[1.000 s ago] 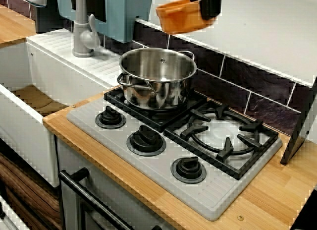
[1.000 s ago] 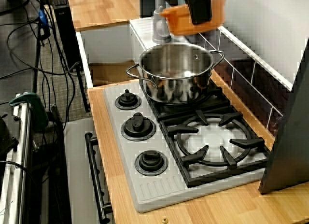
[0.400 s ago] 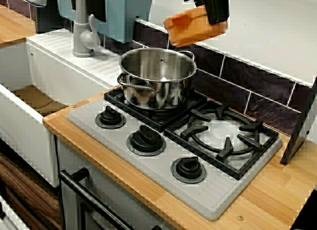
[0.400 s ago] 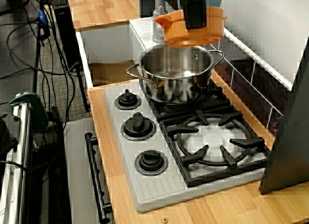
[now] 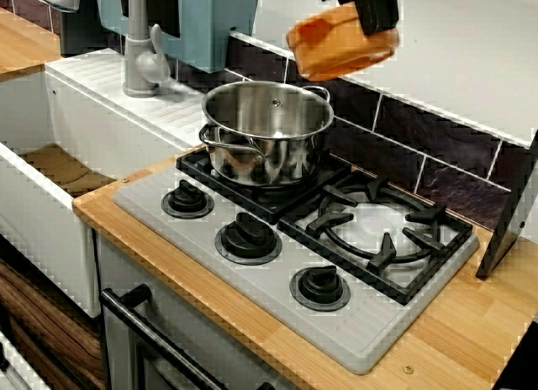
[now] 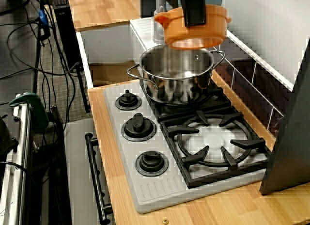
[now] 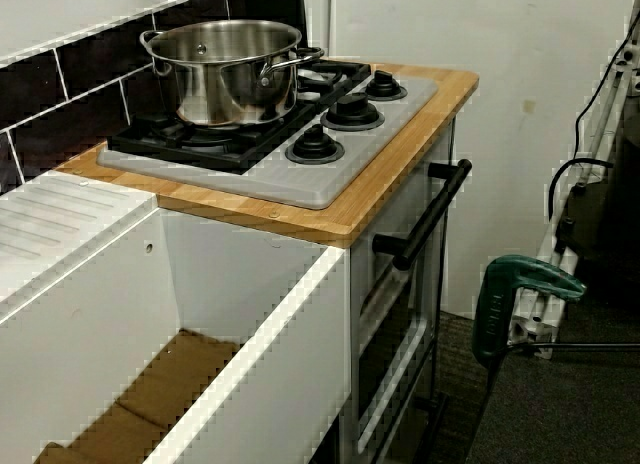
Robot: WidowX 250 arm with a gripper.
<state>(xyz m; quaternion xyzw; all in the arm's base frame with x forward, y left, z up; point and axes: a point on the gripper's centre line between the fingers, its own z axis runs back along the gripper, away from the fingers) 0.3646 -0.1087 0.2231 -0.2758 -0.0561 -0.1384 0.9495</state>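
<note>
Closest in, no change at the black knobs (image 5: 249, 234) or the steel pot (image 5: 267, 134), both placed as a second ago. Above the pot's far rim and apart from it, orange bowl (image 5: 340, 45) pinched at its wall by the gripper (image 5: 374, 20), jaws pressed onto it. Since then tipped well off level and carried slightly toward the tiled wall (image 5: 403, 129), perhaps base toward the camera in the view across the stove, though too blurred to be sure; so aloft, not set down.
</note>
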